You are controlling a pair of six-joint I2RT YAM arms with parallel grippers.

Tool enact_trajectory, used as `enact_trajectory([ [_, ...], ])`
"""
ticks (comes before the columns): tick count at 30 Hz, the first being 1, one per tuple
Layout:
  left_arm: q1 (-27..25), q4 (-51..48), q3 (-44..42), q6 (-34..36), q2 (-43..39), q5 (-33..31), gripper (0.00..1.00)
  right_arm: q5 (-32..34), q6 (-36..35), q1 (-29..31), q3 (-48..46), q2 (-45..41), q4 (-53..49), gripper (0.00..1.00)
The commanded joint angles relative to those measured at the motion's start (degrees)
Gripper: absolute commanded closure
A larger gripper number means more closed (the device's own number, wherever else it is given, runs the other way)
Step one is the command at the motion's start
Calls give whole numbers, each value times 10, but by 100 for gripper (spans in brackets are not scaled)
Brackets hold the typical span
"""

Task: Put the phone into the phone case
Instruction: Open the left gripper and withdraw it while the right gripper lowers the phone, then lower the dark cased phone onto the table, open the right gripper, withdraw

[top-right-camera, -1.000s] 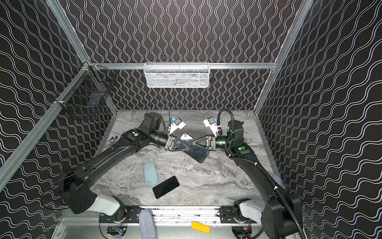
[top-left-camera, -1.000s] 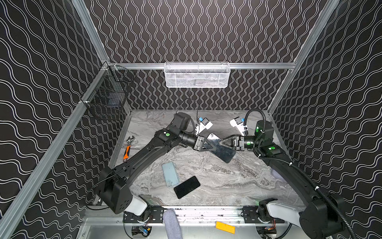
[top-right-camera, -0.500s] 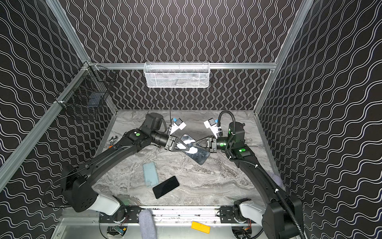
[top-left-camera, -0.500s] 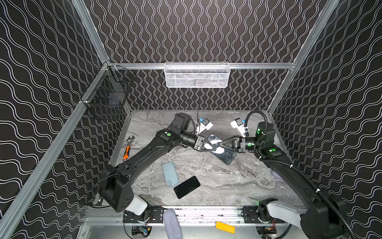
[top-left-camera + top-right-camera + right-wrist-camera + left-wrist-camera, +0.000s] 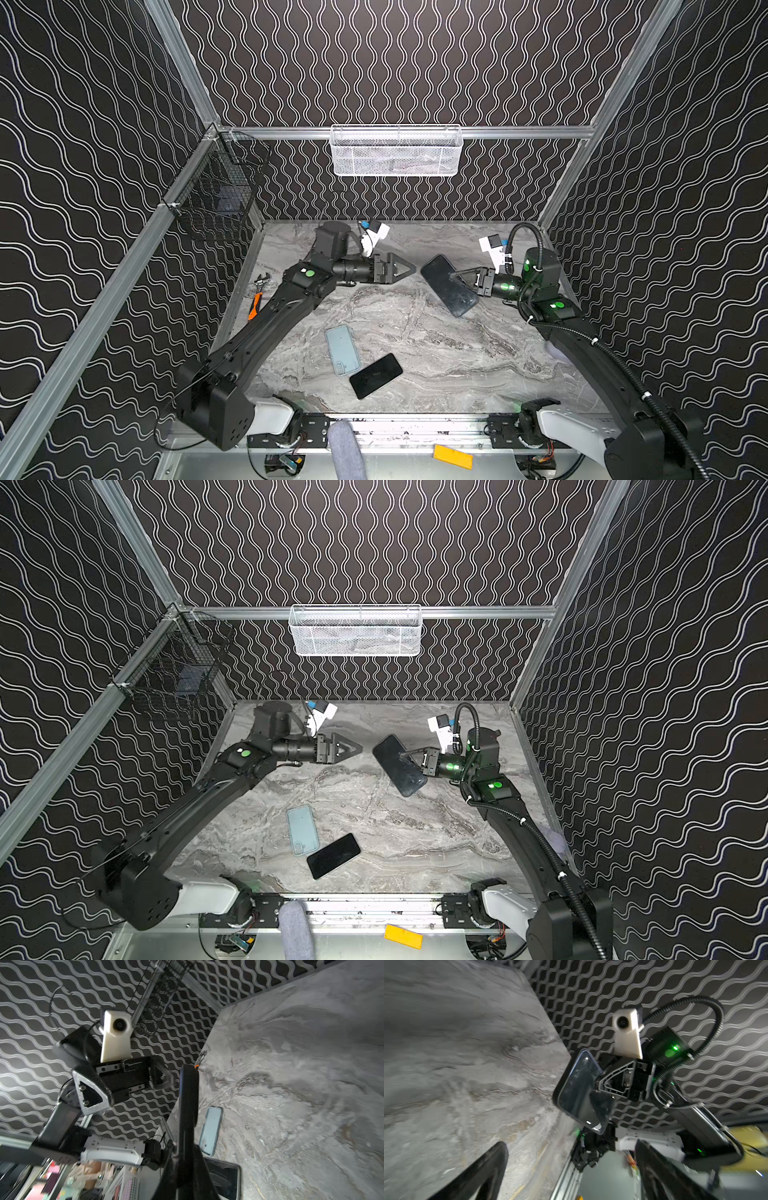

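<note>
In both top views a blue case [image 5: 342, 350] [image 5: 302, 830] lies flat on the grey table [image 5: 457, 365], and everything else is placed from it. A black phone [image 5: 376, 376] [image 5: 333, 856] lies flat at the case's near right corner, so close that I cannot tell whether they touch. Behind the case and off to its right, the right gripper [image 5: 455, 276] [image 5: 405, 756] is closed on a dark phone [image 5: 438, 272] [image 5: 388, 750], which it holds tilted in the air, well clear of the case. Straight behind the case the left gripper [image 5: 411, 268] [image 5: 359, 748] points at that held phone with a gap between them and holds nothing. In the left wrist view the left gripper's own fingers [image 5: 483, 1172] stand wide apart and empty, and the right gripper [image 5: 597, 1088] pinches the dark phone [image 5: 577, 1088] by its long edge, glossy face showing. In the right wrist view the dark phone [image 5: 188, 1095] is seen edge-on between the right gripper's closed fingers, the blue case [image 5: 211, 1130] and black phone [image 5: 224, 1176] lie on the table beyond it, and the left gripper [image 5: 135, 1088] faces it with its jaws spread wide
</note>
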Motion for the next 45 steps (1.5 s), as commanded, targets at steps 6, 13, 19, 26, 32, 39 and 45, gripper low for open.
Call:
enact_trajectory([
  [6,8,-63,-52,49,-103,-300,1,305,-15,-5,-11,8,-97,100],
  [13,11,-54,-112,52,-168,-353,1,432,-34,-10,-26,83,-66,100],
  [19,12,-23,-152,39,-187,-321,2,483,-73,-10,-27,165,-17,100],
  [26,12,-10,-179,21,-203,-317,1,497,-93,-4,-27,232,25,100],
  [32,12,22,-208,-3,-218,-311,1,510,-117,-4,-29,262,48,100],
  [39,12,36,-203,-15,-207,-293,2,517,-124,-4,-41,271,62,100],
  [45,12,41,-207,-21,-209,-292,1,513,-122,-4,-71,254,78,91],
])
